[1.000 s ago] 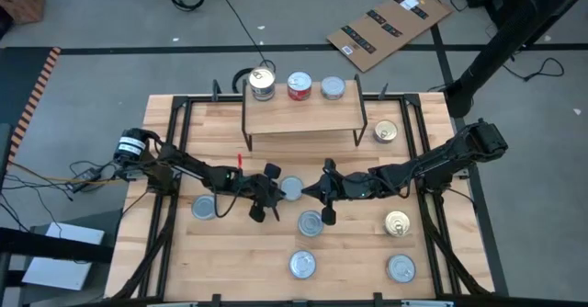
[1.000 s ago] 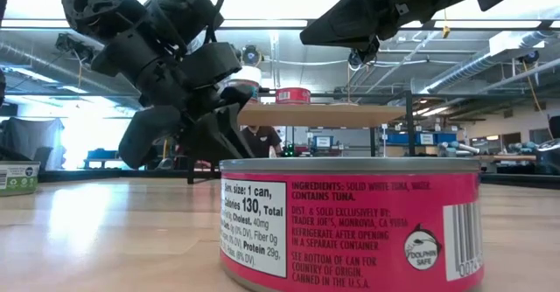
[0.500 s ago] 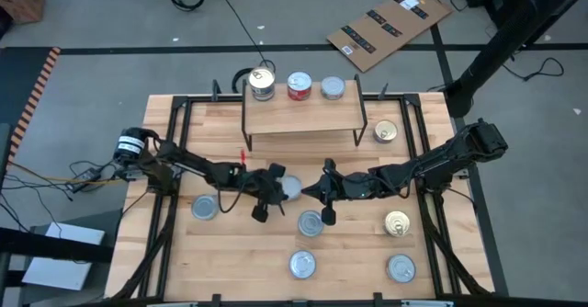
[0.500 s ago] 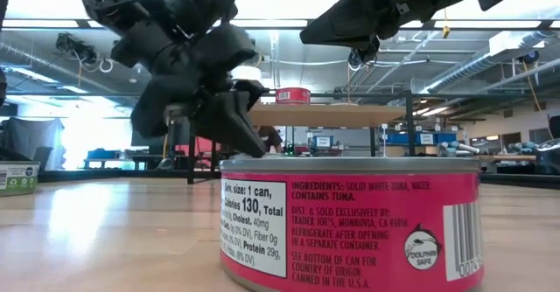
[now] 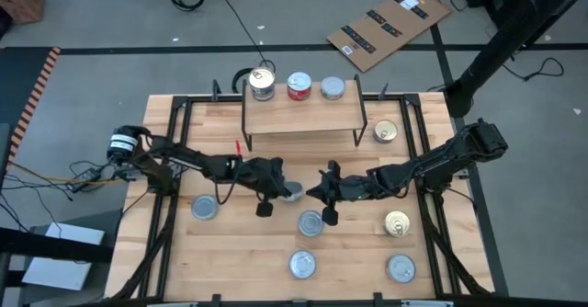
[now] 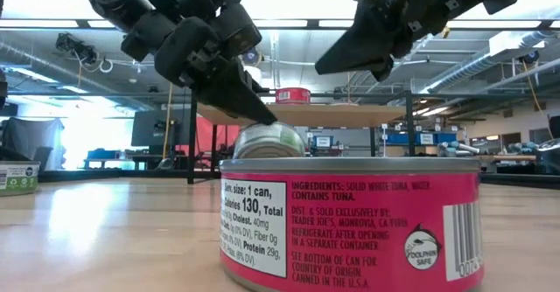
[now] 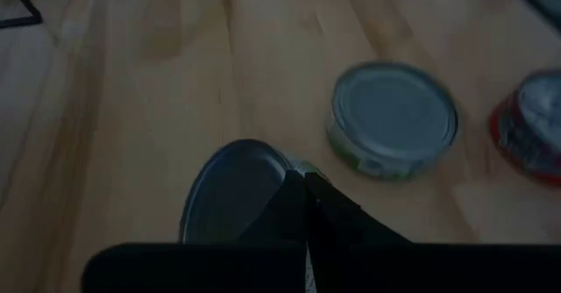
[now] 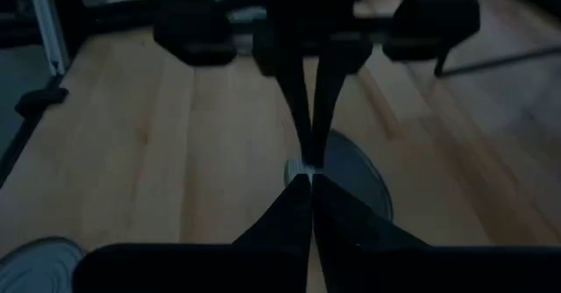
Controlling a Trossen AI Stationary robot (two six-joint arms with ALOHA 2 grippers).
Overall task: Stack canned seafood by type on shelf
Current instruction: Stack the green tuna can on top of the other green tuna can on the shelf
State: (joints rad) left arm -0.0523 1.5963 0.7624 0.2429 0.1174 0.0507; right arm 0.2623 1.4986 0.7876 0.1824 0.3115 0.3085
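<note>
The shelf (image 5: 303, 119) stands at the table's far middle and carries three tins: gold-topped (image 5: 262, 84), red (image 5: 299, 85) and silver (image 5: 333, 88). At the table's middle my left gripper (image 5: 280, 189) is shut on a silver-topped tin (image 5: 292, 192). The low view shows this tin (image 6: 269, 141) tilted behind a big red-labelled tin (image 6: 350, 222). My right gripper (image 5: 314, 194) is shut and empty. It hovers just right of the held tin and higher than it, pointing at my left gripper. My left gripper pinches the silver tin's rim (image 7: 296, 167) between its two shut fingers, on the tin's left-hand edge. The fingers (image 6: 254, 108) slant down from the table's left. The tin hangs tilted below them; the red-labelled tin hides its underside in the low view.
Loose tins lie on the table: silver ones (image 5: 204, 208), (image 5: 310, 222), (image 5: 302, 265), (image 5: 401, 268) and gold-topped ones (image 5: 397, 222), (image 5: 386, 132). A green-labelled tin (image 7: 394, 117) lies close beyond the held one. Black frame rails run along the table's sides.
My left gripper has shut on the silver tin's rim, rolled its wrist and risen a little toward the table's right. The tin has come up tilted and now shows above the red-labelled tin in the low view. My right gripper has tipped its fingers further down in place.
</note>
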